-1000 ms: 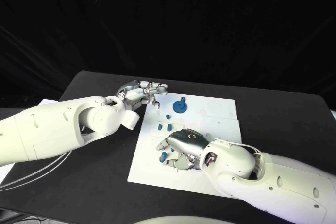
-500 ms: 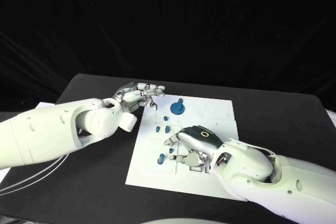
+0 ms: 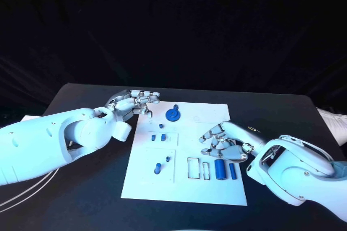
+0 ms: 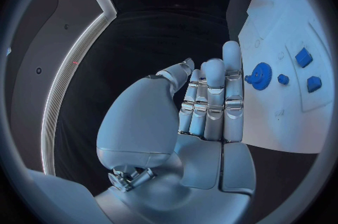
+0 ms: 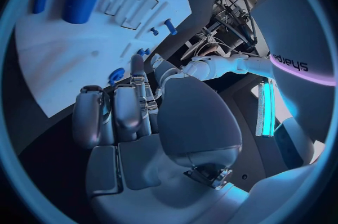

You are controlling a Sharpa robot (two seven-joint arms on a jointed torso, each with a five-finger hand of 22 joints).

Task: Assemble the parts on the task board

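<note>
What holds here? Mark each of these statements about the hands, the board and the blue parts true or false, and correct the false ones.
1. The right hand holds a blue cylinder. False: it holds nothing; the two blue cylinders lie on the white board beside it.
2. The blue gear sits near the board's far edge. True.
3. The left hand rests on the gear. False: it is at the board's far left corner, apart from the gear.
4. The board lies on a black table. True.
5. Both hands hold nothing. True.
</note>
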